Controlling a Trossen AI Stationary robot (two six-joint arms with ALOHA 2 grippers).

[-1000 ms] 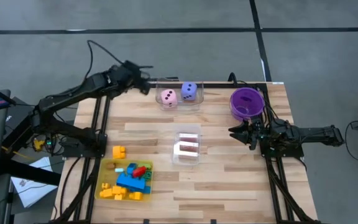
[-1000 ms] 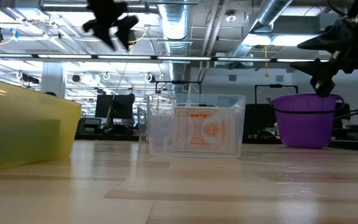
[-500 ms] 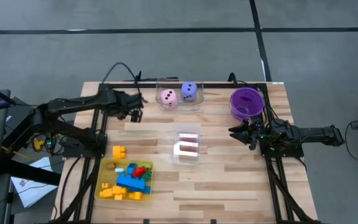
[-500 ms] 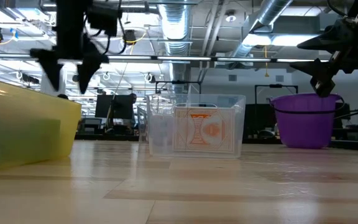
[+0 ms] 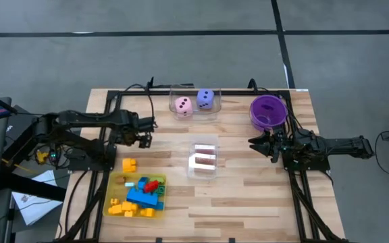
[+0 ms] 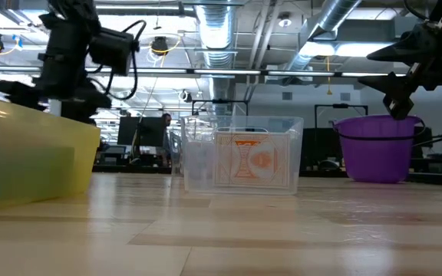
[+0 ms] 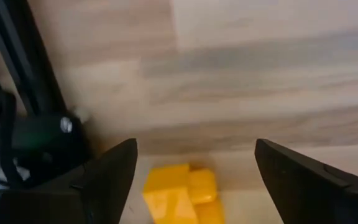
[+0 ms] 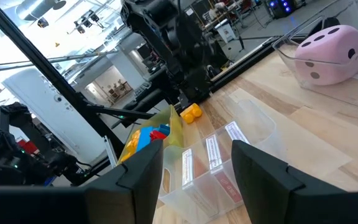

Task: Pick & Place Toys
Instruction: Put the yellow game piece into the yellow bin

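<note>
from above, my left gripper [image 5: 142, 133] sits over the table's left side, just above a loose yellow brick [image 5: 129, 164] that lies on the wood beside the yellow tray [image 5: 113, 182]. the tray holds a heap of bricks [image 5: 144, 194], blue, red and yellow. a pink die [image 5: 183, 106] and a purple die [image 5: 206, 99] sit in a clear box [image 5: 217, 112] at the far edge. the playing cards [image 5: 204, 160] rest in a second clear box [image 5: 204, 144] mid-table. my right gripper [image 5: 256, 143] waits at the right side, just beside the purple bowl [image 5: 269, 112].

at table height, my left gripper [image 6: 44, 90] hangs above the yellow tray [image 6: 29, 161], and my right one [image 6: 394, 65] hangs above the bowl [image 6: 380, 146]. the cards [image 6: 250, 159] show through their box.

through my left wrist, my fingers [image 7: 114, 171] stand spread wide and grip nothing; the yellow brick [image 7: 182, 194] lies on the wood between them, untouched.

through my right wrist, my fingers [image 8: 263, 171] are parted and bare, with the card box [image 8: 213, 171], the tray's bricks [image 8: 148, 135] and the pink die [image 8: 331, 53] ahead.
</note>
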